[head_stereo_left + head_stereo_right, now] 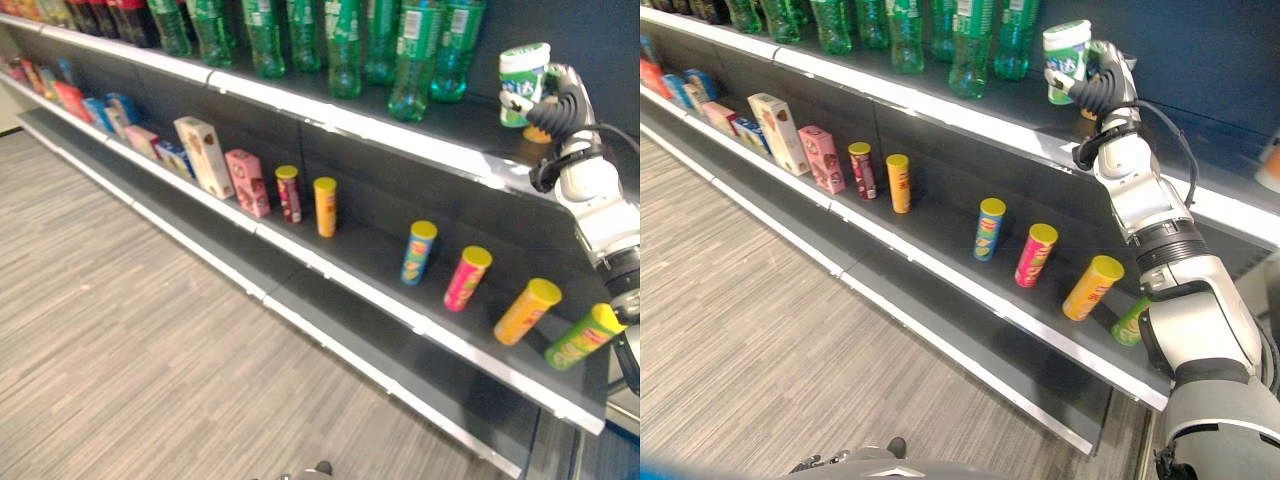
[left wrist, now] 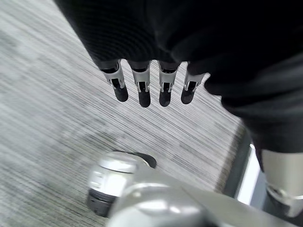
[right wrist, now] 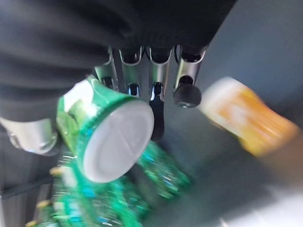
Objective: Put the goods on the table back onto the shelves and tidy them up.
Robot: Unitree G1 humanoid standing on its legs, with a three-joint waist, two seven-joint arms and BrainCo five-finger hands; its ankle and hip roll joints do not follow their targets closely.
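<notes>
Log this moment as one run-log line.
right hand: shut on green-and-white tub | place: top shelf, beside green bottles | left hand: open, over floor

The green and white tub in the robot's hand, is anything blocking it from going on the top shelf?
Nothing visible does. The right hand holds the green and white tub above a bare stretch of the top shelf, right of the green bottles.

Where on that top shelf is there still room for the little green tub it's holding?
The right hand holds the green white-lidded tub over bare dark shelf, between the green plastic bottles and an orange item. The bottle row is crowded. One shelf down, gaps lie between the upright snack tubes.
</notes>
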